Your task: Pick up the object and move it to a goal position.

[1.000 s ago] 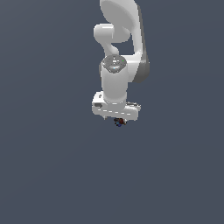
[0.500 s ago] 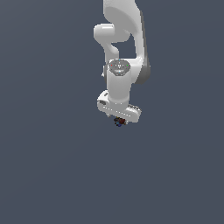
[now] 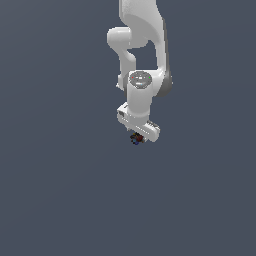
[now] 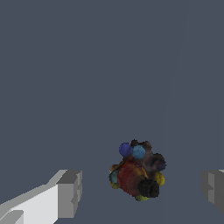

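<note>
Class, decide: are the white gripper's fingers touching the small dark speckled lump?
Apart. The wrist view shows bare background between the small dark speckled lump and each of the fingers of the white gripper.

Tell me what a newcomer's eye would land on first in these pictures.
First, the white arm reaching down from the top of the exterior view against a plain grey-blue ground. Next, the small dark lump with red, blue and yellowish specks, directly under the hand. In the wrist view it sits between the two grey fingers, with a gap on each side, so the hand is open around it.
</note>
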Motion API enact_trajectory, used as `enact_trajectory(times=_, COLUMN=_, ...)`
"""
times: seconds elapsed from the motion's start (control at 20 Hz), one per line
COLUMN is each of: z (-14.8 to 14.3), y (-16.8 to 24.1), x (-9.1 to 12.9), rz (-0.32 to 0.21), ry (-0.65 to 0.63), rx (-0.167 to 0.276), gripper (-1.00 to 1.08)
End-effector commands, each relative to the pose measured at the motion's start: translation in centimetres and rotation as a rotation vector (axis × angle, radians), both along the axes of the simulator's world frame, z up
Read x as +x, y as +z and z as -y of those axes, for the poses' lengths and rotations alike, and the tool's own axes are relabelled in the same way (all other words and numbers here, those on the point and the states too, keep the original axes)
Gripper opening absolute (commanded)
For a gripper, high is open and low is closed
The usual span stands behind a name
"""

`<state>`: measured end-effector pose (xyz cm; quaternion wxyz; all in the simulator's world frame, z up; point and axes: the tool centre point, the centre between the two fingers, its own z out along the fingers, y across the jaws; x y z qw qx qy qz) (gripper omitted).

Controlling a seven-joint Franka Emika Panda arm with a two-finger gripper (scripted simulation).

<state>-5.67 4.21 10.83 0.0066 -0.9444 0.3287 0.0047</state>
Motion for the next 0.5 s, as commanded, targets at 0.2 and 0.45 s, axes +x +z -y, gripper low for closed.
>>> enact_trajectory(times=0.2, z=-0.6, y=-1.4, x=-1.7, rz=0.000, ry=-0.155, rx=-0.007, gripper=1.00)
enact_trajectory(times=0.45, z=-0.9, y=-2.1, x=-2.7, rz=0.001, ry=-0.245, rx=-0.012, gripper=1.00)
